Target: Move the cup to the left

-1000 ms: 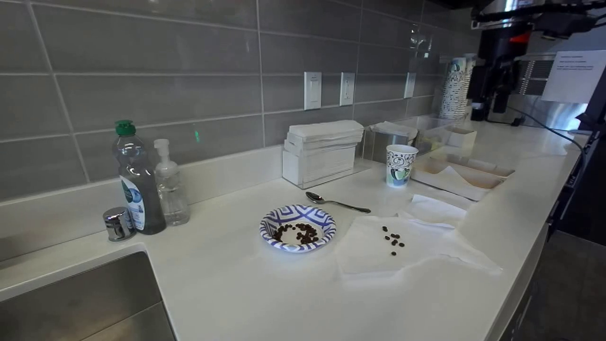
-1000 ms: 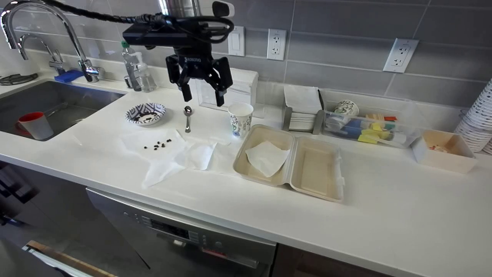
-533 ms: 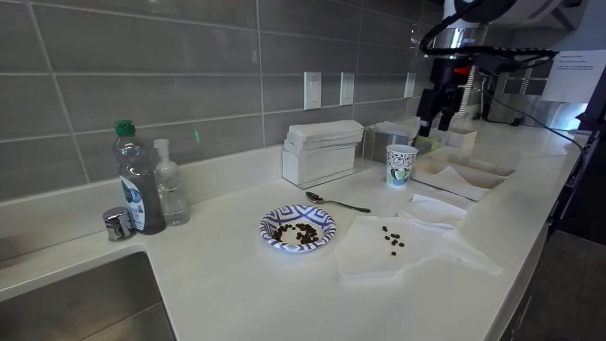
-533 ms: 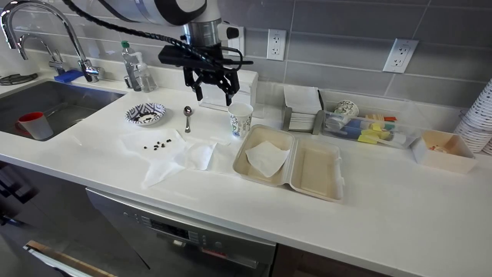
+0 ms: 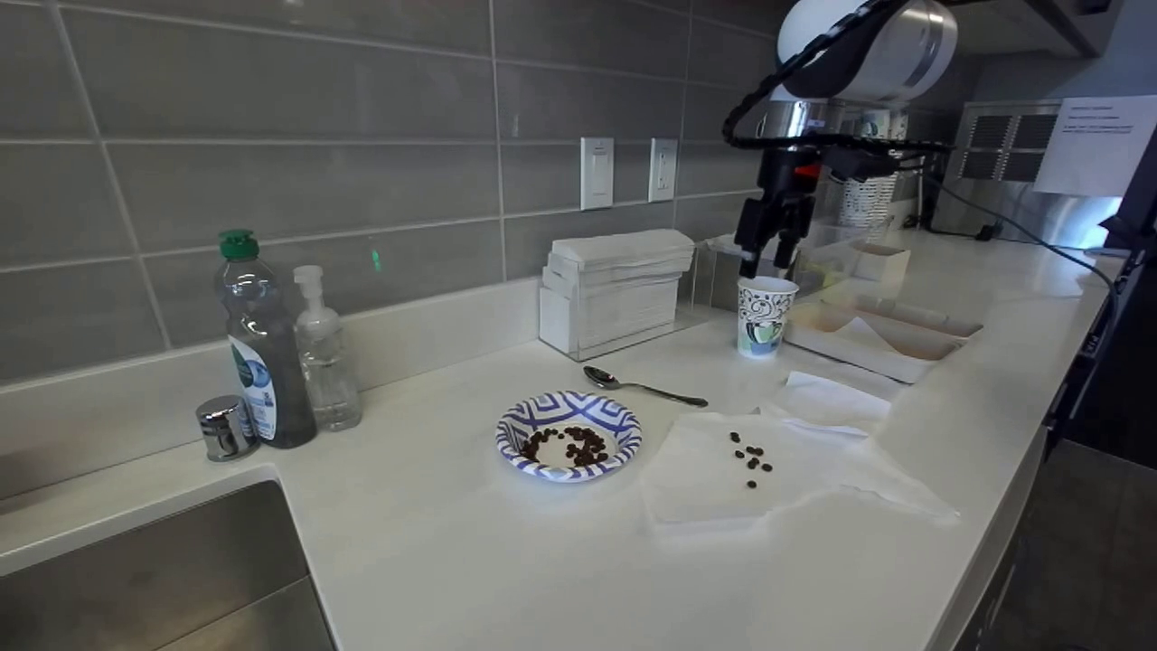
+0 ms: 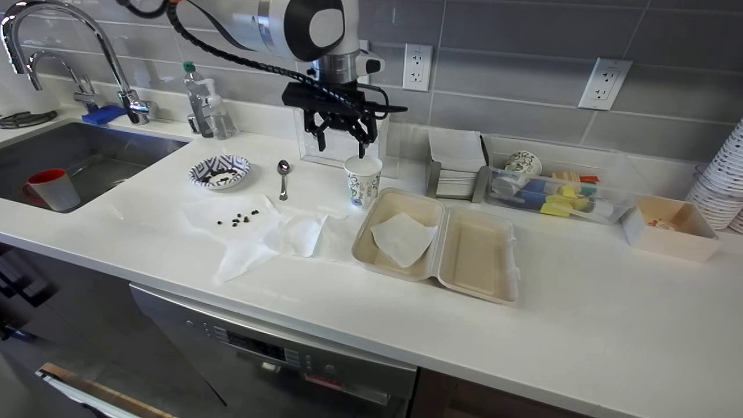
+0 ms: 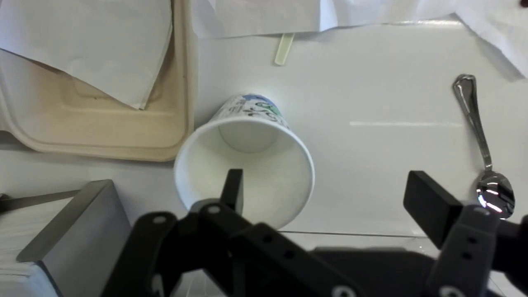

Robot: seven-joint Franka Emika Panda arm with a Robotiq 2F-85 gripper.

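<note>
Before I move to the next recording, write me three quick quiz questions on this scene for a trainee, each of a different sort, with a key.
1. True or false: the gripper is open and not holding the paper cup.

2. What lies inside the blue-and-white bowl?
A) a spoon
B) small dark pieces
C) a mug

3. Fill in the blank: the tall bottle beside the pump dispenser has a ____ cap.

Key: 1. True. 2. B. 3. Green.
</note>
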